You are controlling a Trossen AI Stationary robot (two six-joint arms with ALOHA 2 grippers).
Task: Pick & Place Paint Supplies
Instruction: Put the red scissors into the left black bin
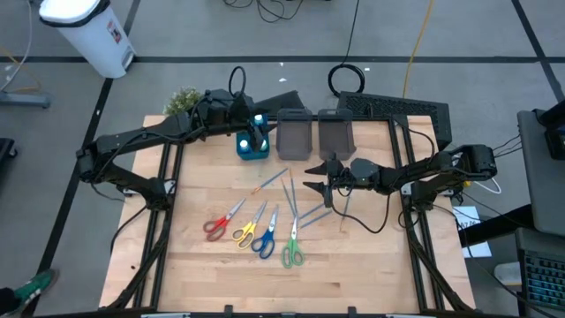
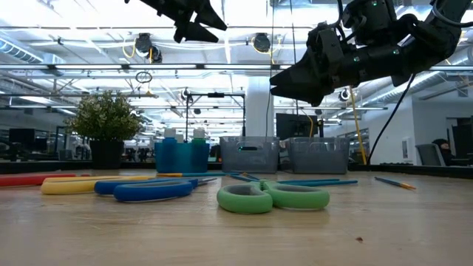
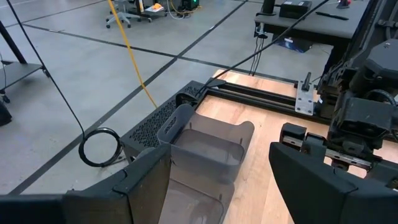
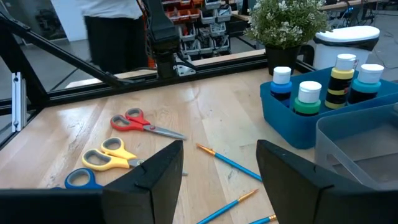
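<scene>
- Surface (image 1: 353, 265): pale wood with a light grain.
- Scissors, by handle colour: red scissors (image 1: 214, 227), yellow scissors (image 1: 244, 234), blue scissors (image 1: 262, 244), green scissors (image 1: 292, 255).
- Brushes (image 1: 311, 212): thin blue handles with orange-tan ends.
- Bottle bin (image 1: 252, 147): bright blue.
- Bottles (image 4: 309, 98): white caps; bodies green, blue, teal, and one banded yellow and black.
- Two other bins (image 1: 315, 135): translucent grey.
- Potted plant (image 4: 288, 22): green leaves flecked with white, in a dark pot.
- Left hand (image 1: 250, 114) and right hand (image 1: 315, 177): black.
- Waste bin (image 1: 88, 31) on the floor: white.
</scene>
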